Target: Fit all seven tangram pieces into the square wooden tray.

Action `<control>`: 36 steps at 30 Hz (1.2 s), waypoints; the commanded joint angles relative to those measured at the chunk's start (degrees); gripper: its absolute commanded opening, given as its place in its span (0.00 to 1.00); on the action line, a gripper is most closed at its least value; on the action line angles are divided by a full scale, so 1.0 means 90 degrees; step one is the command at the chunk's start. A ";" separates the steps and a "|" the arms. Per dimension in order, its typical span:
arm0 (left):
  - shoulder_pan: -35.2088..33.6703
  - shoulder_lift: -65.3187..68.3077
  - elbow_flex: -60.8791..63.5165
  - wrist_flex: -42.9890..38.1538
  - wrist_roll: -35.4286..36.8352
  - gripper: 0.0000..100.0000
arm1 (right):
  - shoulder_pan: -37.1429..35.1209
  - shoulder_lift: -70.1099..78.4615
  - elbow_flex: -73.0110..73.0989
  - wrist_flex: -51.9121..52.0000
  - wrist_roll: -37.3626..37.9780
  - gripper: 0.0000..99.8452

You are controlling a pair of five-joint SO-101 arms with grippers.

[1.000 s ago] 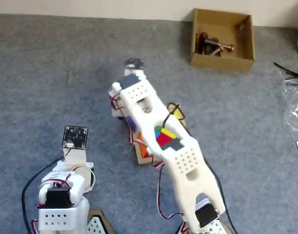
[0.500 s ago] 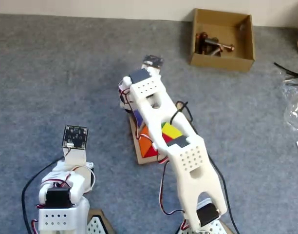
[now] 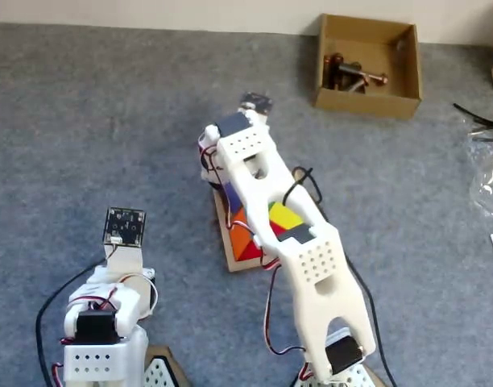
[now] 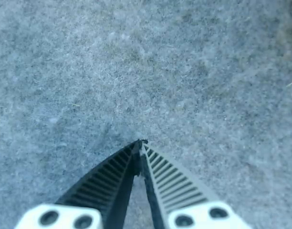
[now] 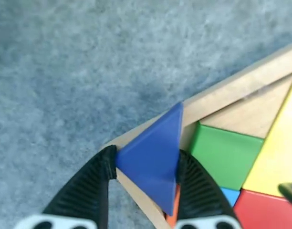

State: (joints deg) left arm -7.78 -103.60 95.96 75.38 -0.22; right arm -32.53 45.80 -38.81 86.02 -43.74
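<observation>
My right gripper (image 5: 146,158) is shut on a dark blue triangle (image 5: 154,151), holding it over one corner of the square wooden tray (image 5: 232,89). The triangle overlaps the tray's rim. Inside the tray lie a green piece (image 5: 224,153), a yellow piece (image 5: 279,152), a red piece (image 5: 263,212), a light blue piece (image 5: 230,195) and an orange piece (image 5: 171,215); bare wood shows beside the green one. In the high view the right arm (image 3: 254,161) stretches across the tray (image 3: 237,262), covering most of it. My left gripper (image 4: 140,144) is shut, holding nothing, over bare grey carpet at the near left.
A cardboard box (image 3: 367,93) with copper-coloured metal parts stands at the back right. Cables and clear plastic (image 3: 488,177) lie at the right edge. Grey carpet covers the table, with free room left of the tray and at the back left.
The right arm's wrist has swung to the right and a little farther back, uncovering more of the tray's left side. The left arm has kept still.
</observation>
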 commanded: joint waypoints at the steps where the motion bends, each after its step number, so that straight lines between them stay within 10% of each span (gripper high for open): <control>1: -0.0083 -0.0083 0.0142 0.0029 0.0029 0.01 | 0.0210 -0.0103 0.0239 0.0073 -0.0049 0.01; 36: -0.0083 -0.0083 0.0142 0.0029 0.0029 0.01 | -0.0151 -0.0181 0.0308 0.0337 -0.0049 0.01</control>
State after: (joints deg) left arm -7.78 -103.60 95.96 75.38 -0.22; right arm -32.88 45.45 -36.26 87.08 -43.82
